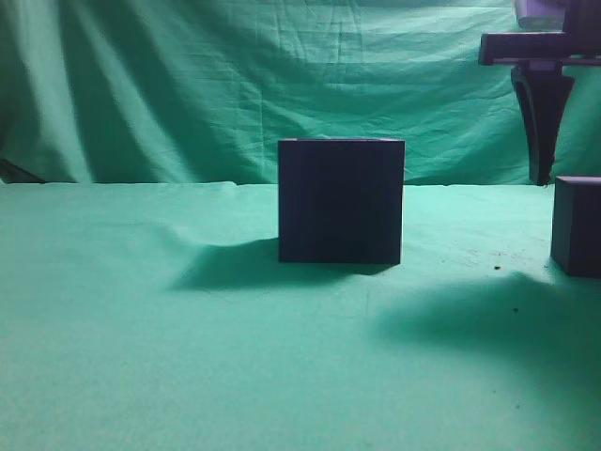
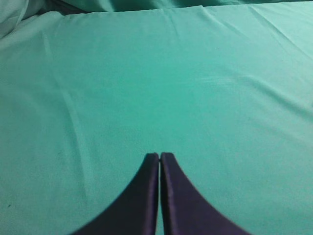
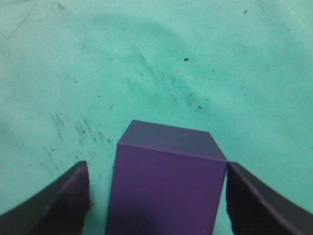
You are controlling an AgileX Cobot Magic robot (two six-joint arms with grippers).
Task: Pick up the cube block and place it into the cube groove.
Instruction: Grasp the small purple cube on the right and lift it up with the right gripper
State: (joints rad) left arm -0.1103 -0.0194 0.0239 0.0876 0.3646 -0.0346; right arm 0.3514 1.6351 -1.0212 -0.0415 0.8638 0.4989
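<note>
The right pincer (image 3: pixel 156 196), spread wide, straddles the small matte purple cube block (image 3: pixel 166 186) at six o'clock; closing comes next.

The cube groove (image 1: pixel 341 201) stands mid-table on the cloth (image 1: pixel 141 357). The cube block (image 1: pixel 577 225) sits well apart to its right, between the right gripper's (image 3: pixel 157 196) fingers.

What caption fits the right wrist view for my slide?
Right gripper open, jaws on either side of the small purple cube on the scuffed green cloth.
</note>
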